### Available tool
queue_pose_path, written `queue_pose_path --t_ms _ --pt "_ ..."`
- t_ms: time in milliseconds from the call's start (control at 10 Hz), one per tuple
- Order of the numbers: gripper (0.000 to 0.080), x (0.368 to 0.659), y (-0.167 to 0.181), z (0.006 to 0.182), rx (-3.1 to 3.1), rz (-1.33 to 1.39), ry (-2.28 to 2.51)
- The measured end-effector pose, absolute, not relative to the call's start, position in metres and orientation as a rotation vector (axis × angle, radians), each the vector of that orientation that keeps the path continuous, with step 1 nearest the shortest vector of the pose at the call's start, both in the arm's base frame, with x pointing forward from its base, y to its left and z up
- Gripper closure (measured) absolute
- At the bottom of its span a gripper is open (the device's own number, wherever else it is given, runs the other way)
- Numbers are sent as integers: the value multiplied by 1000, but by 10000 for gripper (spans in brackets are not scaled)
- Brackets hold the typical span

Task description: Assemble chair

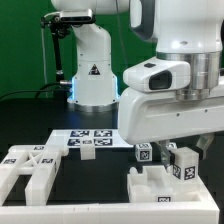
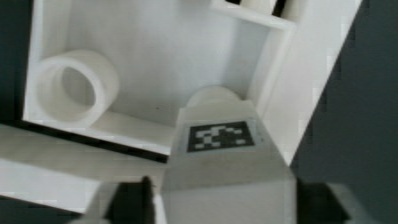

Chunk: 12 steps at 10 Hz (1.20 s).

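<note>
The gripper (image 2: 231, 200) is closing on a white chair bar (image 2: 217, 110). In the wrist view its dark fingers (image 2: 128, 200) sit at the bar's two sides. The bar is chunky, narrows toward its far end, and has a black-and-white square tag (image 2: 217, 137) on the face turned to the camera.

Just beyond the bar's far end lies another white chair piece (image 2: 267, 60), a flat frame with a rectangular opening. Beside it is a round ring-shaped hole (image 2: 71, 88). The blur hides whether the bar touches this piece.

In the exterior view the gripper (image 1: 165, 150) hangs low at the exterior view's right, its big white body above the block between its fingers. Tagged chair blocks (image 1: 145, 154) show under it, between the fingers and to their left. The one between the fingers sits over a low white chair part (image 1: 150, 187) that rests on the dark bench (image 1: 30, 115).

Well apart, at the exterior view's left, the X-braced chair panel (image 1: 28, 165) lies flat on the bench. Between the two groups and further back lies the marker board (image 1: 88, 138). Behind it stands the arm's white base (image 1: 93, 70).
</note>
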State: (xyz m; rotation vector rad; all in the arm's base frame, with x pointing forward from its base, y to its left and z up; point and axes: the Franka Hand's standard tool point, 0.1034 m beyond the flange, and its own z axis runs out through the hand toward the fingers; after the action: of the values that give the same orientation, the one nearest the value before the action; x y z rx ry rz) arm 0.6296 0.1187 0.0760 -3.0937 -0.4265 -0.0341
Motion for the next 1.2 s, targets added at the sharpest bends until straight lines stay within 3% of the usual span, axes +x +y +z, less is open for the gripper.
queue_pose_path --t_ms 100,300,1200 --pt "514 630 119 76 -3094 -34 -425" --pt "514 630 119 76 -3098 -34 -377" --pt "514 627 119 74 -2776 35 1273"
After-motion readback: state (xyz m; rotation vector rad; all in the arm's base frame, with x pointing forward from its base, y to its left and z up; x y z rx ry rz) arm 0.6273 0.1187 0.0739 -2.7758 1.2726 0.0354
